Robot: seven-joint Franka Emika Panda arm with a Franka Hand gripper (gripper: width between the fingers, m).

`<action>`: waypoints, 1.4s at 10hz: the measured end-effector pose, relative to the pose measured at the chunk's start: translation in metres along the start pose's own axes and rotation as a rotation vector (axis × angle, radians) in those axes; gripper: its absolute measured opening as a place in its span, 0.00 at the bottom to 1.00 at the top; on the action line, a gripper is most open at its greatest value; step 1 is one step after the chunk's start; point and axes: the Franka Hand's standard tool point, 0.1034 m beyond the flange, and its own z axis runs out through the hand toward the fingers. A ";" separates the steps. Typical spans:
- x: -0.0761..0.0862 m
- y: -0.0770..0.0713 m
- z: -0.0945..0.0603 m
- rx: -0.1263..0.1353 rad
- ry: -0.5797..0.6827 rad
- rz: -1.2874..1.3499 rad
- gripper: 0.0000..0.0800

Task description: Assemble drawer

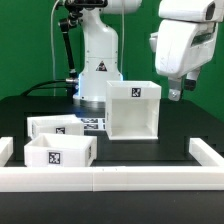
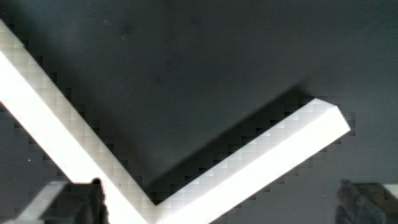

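exterior view: drawer box (image 1: 133, 108) stood central on worktop (image 1: 175, 150).
exterior view's left: near drawer (image 1: 58, 152), far drawer (image 1: 52, 125) lay.
exterior view's right: pincer (image 1: 174, 95) hung beside the box, fingers wide apart, empty.

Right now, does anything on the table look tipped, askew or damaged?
Nothing stands out. The drawer box stands upright; the near tray and far tray sit flat at the exterior view's left, apart from it; the fingers hang open, holding nothing.

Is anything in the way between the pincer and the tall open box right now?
Nothing visible is. The pincer hangs open near the upper edge of the tall open box, on the exterior view's right, with no part between them.
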 end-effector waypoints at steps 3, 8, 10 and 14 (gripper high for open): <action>0.001 0.000 0.000 0.006 -0.007 -0.001 0.81; -0.029 -0.013 0.004 -0.002 0.002 0.162 0.81; -0.042 -0.027 0.014 0.020 -0.004 0.307 0.81; -0.038 -0.026 0.013 0.018 -0.003 0.586 0.81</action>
